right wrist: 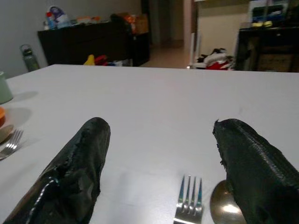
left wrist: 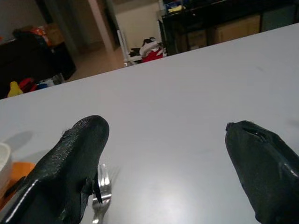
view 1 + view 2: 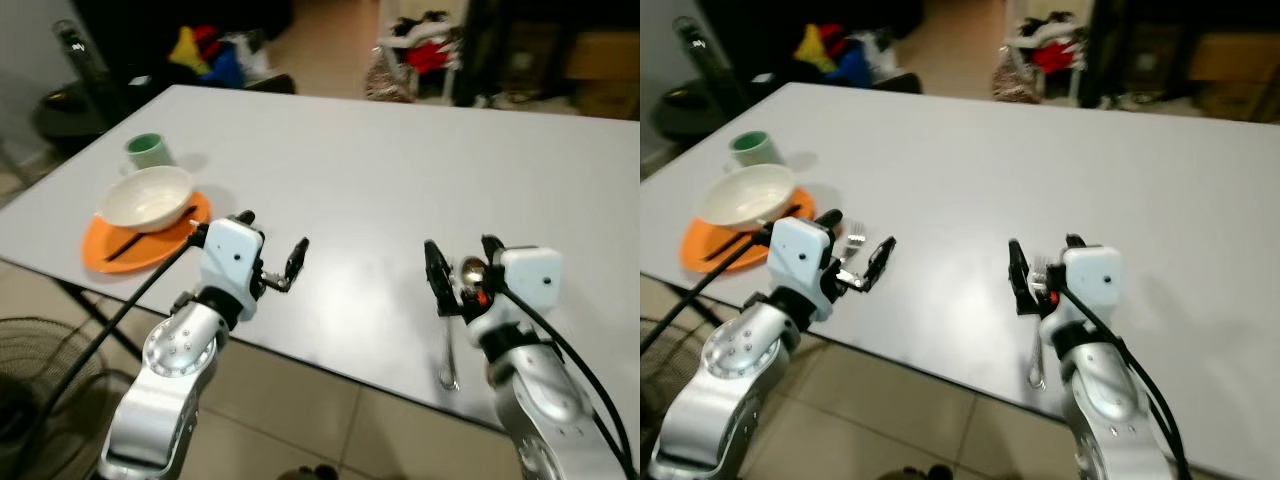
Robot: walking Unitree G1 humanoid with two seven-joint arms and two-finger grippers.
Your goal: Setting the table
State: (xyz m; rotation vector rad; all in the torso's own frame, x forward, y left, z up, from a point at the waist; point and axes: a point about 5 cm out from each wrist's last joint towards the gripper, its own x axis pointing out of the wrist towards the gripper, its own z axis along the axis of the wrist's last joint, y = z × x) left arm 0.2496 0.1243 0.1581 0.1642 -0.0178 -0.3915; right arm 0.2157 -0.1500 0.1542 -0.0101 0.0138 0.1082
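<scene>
Right claw point(image 1: 159, 177) fingers apart, low over the near edge of the white table point(image 3: 400, 170), straddling a fork point(image 1: 188, 198) and spoon point(image 1: 223, 205) lying side by side. Left claw point(image 2: 168, 163) apart, empty; a second fork point(image 2: 100, 193) lies beside the orange plate point(image 3: 100, 255) carrying a white bowl point(image 3: 150, 197). Cutlery likely thin, stiff, slick, light; pinch the handle across its width. No readable writing.
</scene>
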